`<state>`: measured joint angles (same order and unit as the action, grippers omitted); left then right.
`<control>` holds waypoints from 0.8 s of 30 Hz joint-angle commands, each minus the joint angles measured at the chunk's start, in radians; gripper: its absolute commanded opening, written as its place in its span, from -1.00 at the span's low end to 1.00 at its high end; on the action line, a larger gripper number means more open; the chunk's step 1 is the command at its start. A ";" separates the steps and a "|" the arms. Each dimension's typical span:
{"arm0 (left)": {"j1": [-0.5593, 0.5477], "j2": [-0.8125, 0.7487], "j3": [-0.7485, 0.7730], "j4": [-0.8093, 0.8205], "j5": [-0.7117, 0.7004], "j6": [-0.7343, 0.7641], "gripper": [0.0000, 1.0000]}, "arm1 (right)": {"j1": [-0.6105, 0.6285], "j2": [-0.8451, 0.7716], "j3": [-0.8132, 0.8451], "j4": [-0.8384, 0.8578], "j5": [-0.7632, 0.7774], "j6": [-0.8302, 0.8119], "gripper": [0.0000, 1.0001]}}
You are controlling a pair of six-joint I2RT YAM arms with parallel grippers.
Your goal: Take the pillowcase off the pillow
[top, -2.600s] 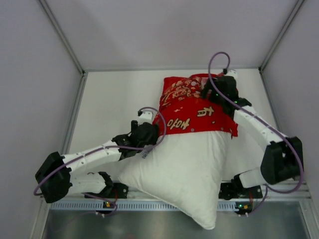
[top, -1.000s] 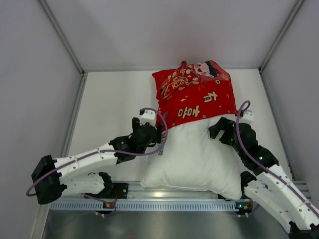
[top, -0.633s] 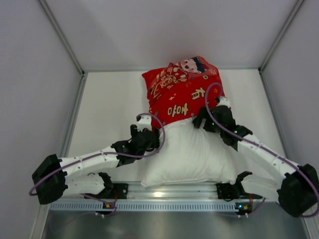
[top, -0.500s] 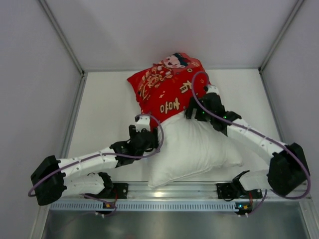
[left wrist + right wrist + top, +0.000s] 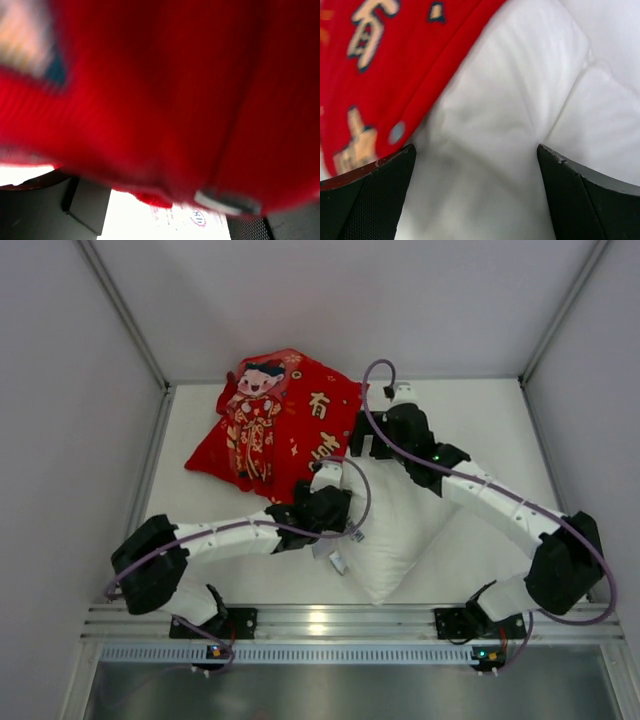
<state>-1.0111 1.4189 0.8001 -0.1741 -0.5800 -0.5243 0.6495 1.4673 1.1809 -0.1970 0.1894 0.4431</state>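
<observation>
The red pillowcase (image 5: pixel 270 430) lies at the back left with a cartoon child facing up, still covering the far end of the white pillow (image 5: pixel 400 520). My left gripper (image 5: pixel 330 502) is at the pillow's near left edge, where a label (image 5: pixel 339 561) hangs. In the blurred left wrist view, red pillowcase (image 5: pixel 160 90) fills the frame. The left gripper (image 5: pixel 160 210) is open, straddling white pillow (image 5: pixel 135 220) and its label (image 5: pixel 192 217). My right gripper (image 5: pixel 368 435) is at the pillowcase hem. It (image 5: pixel 476 150) is open over bare pillow (image 5: pixel 510 125), with the pillowcase (image 5: pixel 380 75) by its left finger.
The work surface is a white table boxed in by pale walls on three sides. A metal rail (image 5: pixel 320 620) with both arm bases runs along the near edge. The right arm (image 5: pixel 500 505) stretches across the right half of the table.
Pillow and pillowcase have swung counter-clockwise, so the red end now lies at the back left with the cartoon child up. The right gripper followed it leftward, and the right jaws widened slightly.
</observation>
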 commanded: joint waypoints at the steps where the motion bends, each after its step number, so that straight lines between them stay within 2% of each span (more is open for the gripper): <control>1: -0.018 0.133 0.215 0.248 0.077 0.017 0.61 | 0.030 -0.175 -0.058 -0.081 -0.028 0.023 0.99; 4: -0.026 0.209 0.341 0.246 0.110 0.056 0.61 | -0.010 -0.367 -0.096 -0.122 0.008 0.019 0.99; 9: -0.038 0.169 0.415 0.240 0.150 0.122 0.62 | -0.073 -0.551 -0.147 -0.183 0.041 0.019 0.99; 12: -0.041 0.083 0.401 0.196 0.157 0.155 0.64 | -0.094 -0.637 -0.191 -0.214 0.057 0.019 0.99; 16: -0.041 -0.087 0.354 0.098 0.092 0.207 0.66 | -0.096 -0.711 -0.277 -0.231 0.062 0.037 0.99; 21: -0.038 -0.238 0.269 -0.036 -0.093 0.297 0.69 | -0.096 -0.759 -0.420 -0.228 0.032 0.068 0.98; 24: -0.003 -0.307 0.215 -0.132 -0.135 0.268 0.69 | -0.093 -0.797 -0.500 -0.200 0.022 0.088 0.97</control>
<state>-1.0412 1.1461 1.0760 -0.1623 -0.6079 -0.2802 0.5644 0.7193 0.7235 -0.4076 0.2234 0.4969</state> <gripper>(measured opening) 0.844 0.990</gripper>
